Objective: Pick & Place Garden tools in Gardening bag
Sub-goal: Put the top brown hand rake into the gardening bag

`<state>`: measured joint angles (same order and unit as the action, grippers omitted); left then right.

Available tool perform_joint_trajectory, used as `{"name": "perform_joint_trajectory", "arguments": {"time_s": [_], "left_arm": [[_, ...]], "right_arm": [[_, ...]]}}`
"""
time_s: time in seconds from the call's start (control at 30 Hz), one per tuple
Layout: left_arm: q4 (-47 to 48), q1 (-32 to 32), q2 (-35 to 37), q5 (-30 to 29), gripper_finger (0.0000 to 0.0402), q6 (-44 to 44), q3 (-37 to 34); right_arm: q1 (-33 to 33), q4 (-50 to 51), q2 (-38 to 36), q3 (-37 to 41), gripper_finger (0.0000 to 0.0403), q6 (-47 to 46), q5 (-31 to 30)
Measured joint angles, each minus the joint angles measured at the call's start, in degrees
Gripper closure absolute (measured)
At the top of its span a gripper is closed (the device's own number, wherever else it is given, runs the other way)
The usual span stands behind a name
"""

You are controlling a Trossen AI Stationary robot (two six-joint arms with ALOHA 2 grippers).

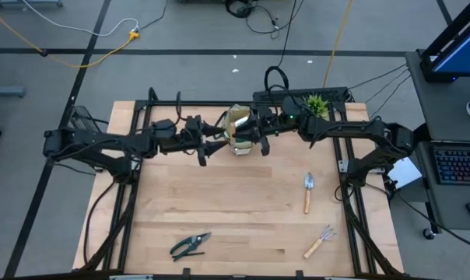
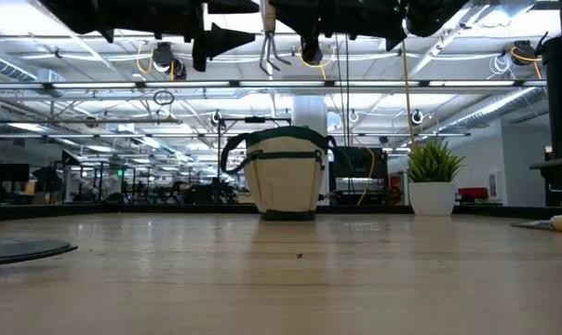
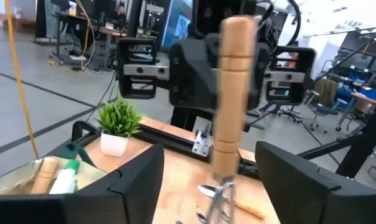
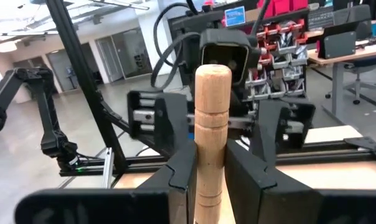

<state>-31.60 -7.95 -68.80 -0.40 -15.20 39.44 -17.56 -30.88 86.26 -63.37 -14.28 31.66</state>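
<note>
- Wooden tabletop (image 1: 235, 202) carries pruning shears (image 1: 190, 245) and a hand rake (image 1: 319, 242) along its near edge, with a trowel (image 1: 307, 191) farther in on the right.
- Right gripper (image 4: 208, 177) is clamped on a wooden-handled tool (image 4: 210, 137) held upright between both arms.
- Left gripper (image 3: 206, 180) stands spread wide around that handle, not touching.
- Beige gardening bag (image 1: 240, 128) sits beneath, at the far edge; a potted plant (image 1: 317, 103) stands beside it.
- Prongs show faintly; the tool's head is blurred.
</note>
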Motion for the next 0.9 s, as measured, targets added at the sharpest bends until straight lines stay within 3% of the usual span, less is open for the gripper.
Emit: {"name": "perform_joint_trajectory", "arguments": {"time_s": [0.33,0.73,0.9], "left_arm": [[1.9,1.0,-6.8,2.1,0.0126,-0.3,6.4],[6.1,1.0,-10.2,3.5,0.0126,-0.6,10.9],[6.2,1.0,-10.1,3.4,0.0151,-1.8,11.1]], "right_arm": [[0.0,1.2,-0.1,0.0,0.0349,0.0,0.2],[0.0,2.4,-0.1,0.0,0.0348,0.5,1.7],[0.0,2.6,-0.1,0.0,0.0348,0.5,2.2]]}}
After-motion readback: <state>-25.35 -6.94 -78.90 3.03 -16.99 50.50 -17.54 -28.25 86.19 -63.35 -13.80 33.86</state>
